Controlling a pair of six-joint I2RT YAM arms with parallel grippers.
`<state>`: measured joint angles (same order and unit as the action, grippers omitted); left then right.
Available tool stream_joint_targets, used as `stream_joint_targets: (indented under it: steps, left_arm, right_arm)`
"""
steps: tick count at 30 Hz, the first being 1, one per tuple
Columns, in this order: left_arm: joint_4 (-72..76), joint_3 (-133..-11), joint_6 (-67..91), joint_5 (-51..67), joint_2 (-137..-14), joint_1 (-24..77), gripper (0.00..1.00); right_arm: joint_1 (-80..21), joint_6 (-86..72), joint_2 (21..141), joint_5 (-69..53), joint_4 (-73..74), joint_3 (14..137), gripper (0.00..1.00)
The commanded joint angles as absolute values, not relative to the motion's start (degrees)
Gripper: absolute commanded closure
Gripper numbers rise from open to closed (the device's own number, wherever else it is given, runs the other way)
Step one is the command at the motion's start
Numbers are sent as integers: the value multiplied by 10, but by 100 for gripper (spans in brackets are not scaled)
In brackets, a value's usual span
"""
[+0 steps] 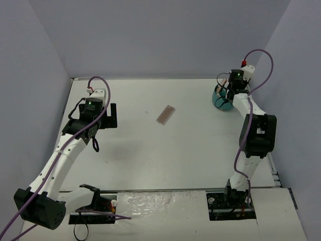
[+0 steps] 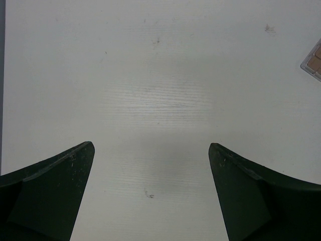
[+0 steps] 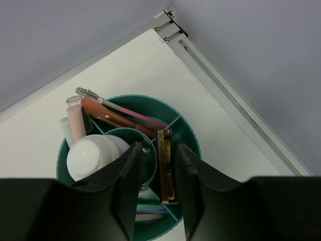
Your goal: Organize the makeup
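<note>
Right gripper [image 3: 159,147] stood slightly parted astride one palette [image 3: 165,165], upright in the tub [image 3: 188,135] at the tabletop's [image 1: 150,160] far right corner. Left gripper [image 2: 150,144], spread wide, hung well apart from the second palette [image 1: 166,114] mid-tabletop.

The table [image 2: 160,100] is matt white with a faint wood grain. The round tub [image 3: 190,131] looks like smooth, slightly glossy teal plastic. The white bottle [image 3: 93,155] is smooth too.

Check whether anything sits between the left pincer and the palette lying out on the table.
Nothing visible does. The left pincer hangs open over the table, and only bare white tabletop separates it from the palette off to its right.
</note>
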<state>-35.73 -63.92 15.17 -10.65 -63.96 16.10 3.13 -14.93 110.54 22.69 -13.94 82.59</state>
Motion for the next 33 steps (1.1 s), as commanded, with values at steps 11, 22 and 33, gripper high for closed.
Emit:
stream_joint_targets:
  steps: [11,22,33]
  left_arm:
    - [-334,-647,152,-90,-638,151,3]
    - [-304,-652,156,11,-669,153,3]
    - [-297,-797,166,46,-845,265,3]
  right_arm:
    - [31,-144,1017,213,-148,834,45]
    - [37,-145,825,161,-54,768,0]
    - [40,-192,603,15,-40,608,0]
